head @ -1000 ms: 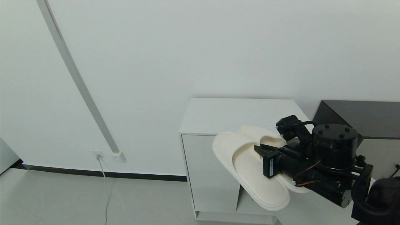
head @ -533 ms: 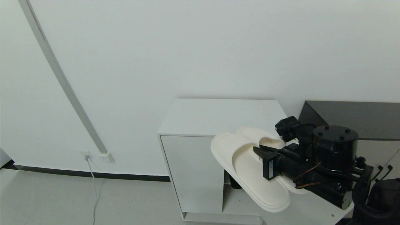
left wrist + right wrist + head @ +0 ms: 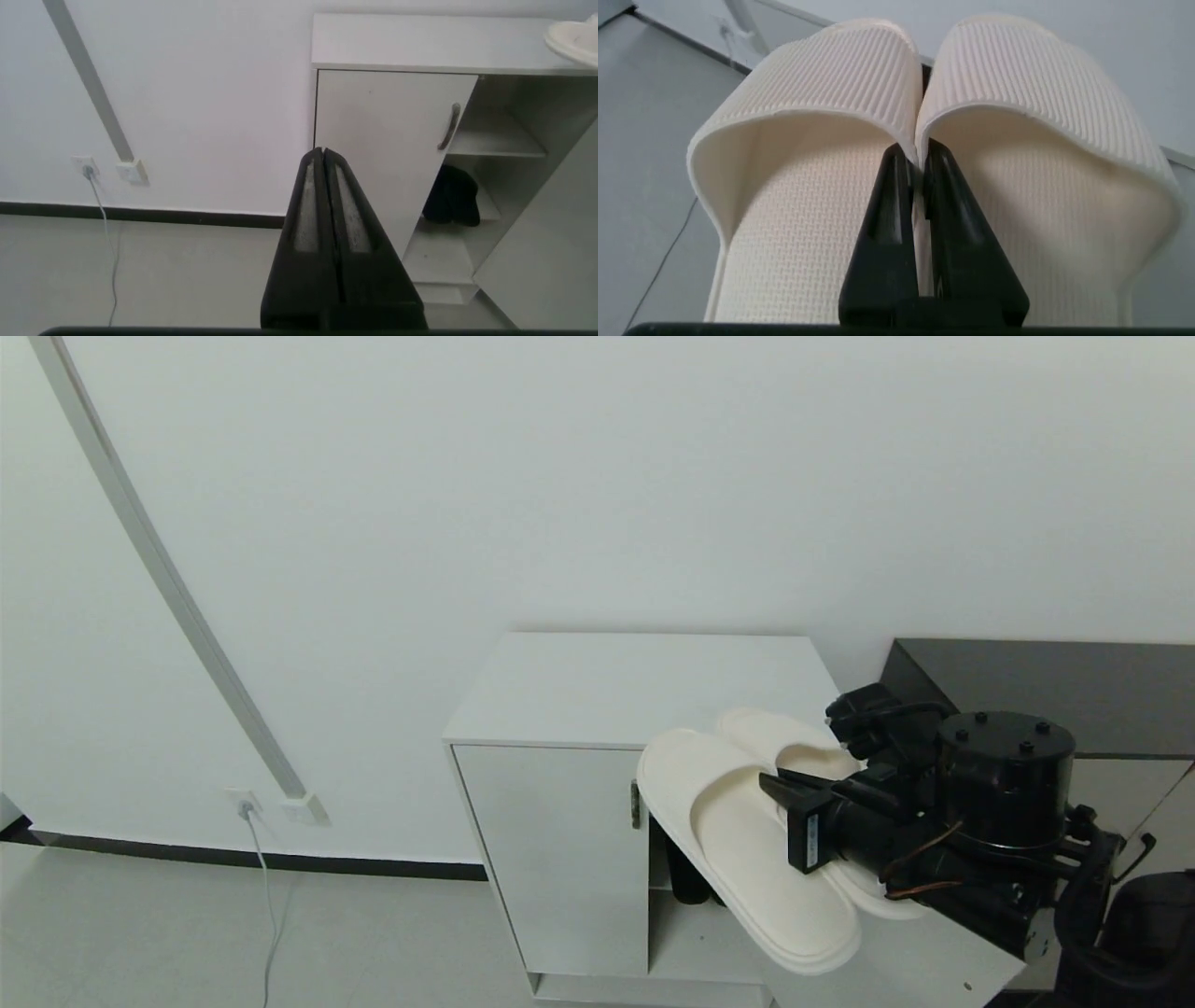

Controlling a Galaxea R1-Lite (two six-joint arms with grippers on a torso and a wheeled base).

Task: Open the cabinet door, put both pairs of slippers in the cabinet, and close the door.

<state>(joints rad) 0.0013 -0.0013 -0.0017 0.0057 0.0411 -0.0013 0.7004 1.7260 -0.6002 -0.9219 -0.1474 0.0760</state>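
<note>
- Two pale slippers [image 3: 747, 845], one pair, hang in the right gripper [image 3: 767, 784]. Its jaws are clamped on the inner edges where the two meet. The pair is in the air just in front of the cabinet [image 3: 635, 686], not yet inside.
- Its right-hand door [image 3: 896, 957] stands swung out, so the step in hand looks to be carrying the pair into the open half.
- Aim for the bare upper shelf [image 3: 495, 145]; a dark thing [image 3: 453, 198], too dim to name, sits below that shelf.
- The pair is tilted and wide, so level it and lead toe-first, minding the closed door's handle [image 3: 451, 126] and the open door's edge.
- Such a thin pinch may slip, so go slowly and let go only once the soles rest.
- The left gripper [image 3: 322, 154] has its jaws together on nothing, well apart from the cabinet.
</note>
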